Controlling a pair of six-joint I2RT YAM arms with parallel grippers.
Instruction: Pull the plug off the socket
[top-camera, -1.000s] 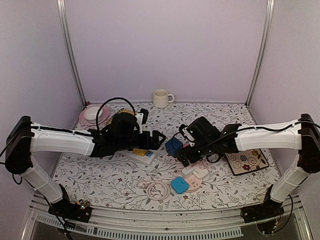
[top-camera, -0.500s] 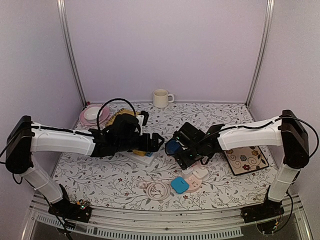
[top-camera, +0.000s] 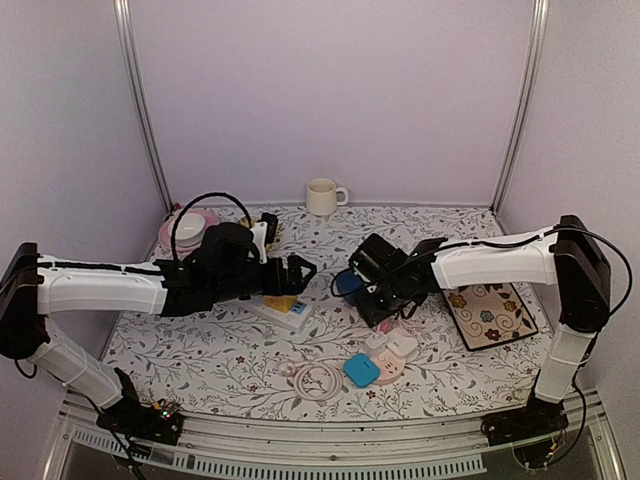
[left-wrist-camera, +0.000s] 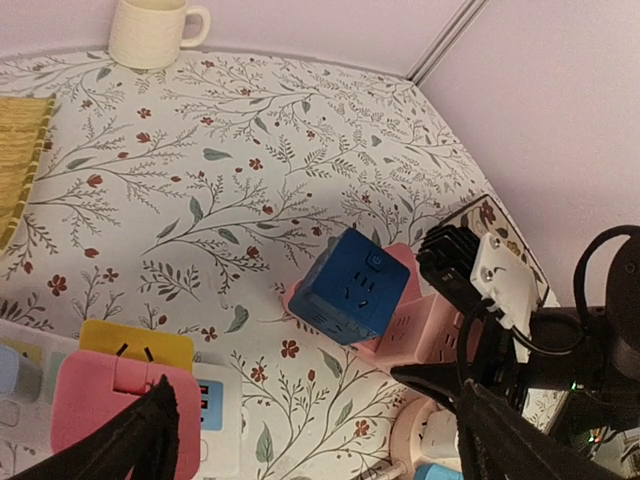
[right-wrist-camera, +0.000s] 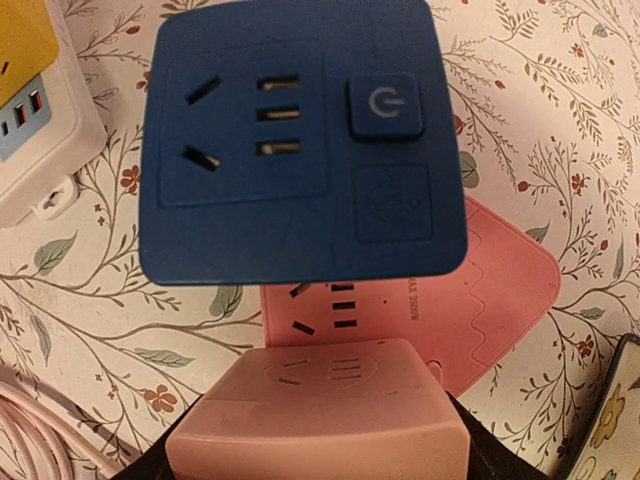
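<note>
A pink flat socket board (right-wrist-camera: 490, 290) lies on the floral table and carries a blue cube plug (right-wrist-camera: 300, 140) and a pink cube plug (right-wrist-camera: 320, 400). My right gripper (right-wrist-camera: 320, 445) is shut on the pink cube plug, with a black finger on each side. In the top view the right gripper (top-camera: 378, 292) sits just right of the blue cube (top-camera: 347, 284). My left gripper (top-camera: 287, 272) is open and empty, hovering over a white power strip (top-camera: 284, 311) that holds a yellow plug (left-wrist-camera: 135, 345) and a pink plug (left-wrist-camera: 95, 400). The blue cube also shows in the left wrist view (left-wrist-camera: 355, 285).
A cream mug (top-camera: 324, 196) stands at the back. A pink plate with a bowl (top-camera: 190, 228) is at the back left. A flowered tile (top-camera: 492, 316) lies on the right. A round socket with a coiled cable (top-camera: 318, 378), a cyan plug (top-camera: 360, 370) and white plugs (top-camera: 392, 346) lie in front.
My left gripper has drawn back to the left, away from the blue cube. My right gripper has moved a little down onto the pink cube plug.
</note>
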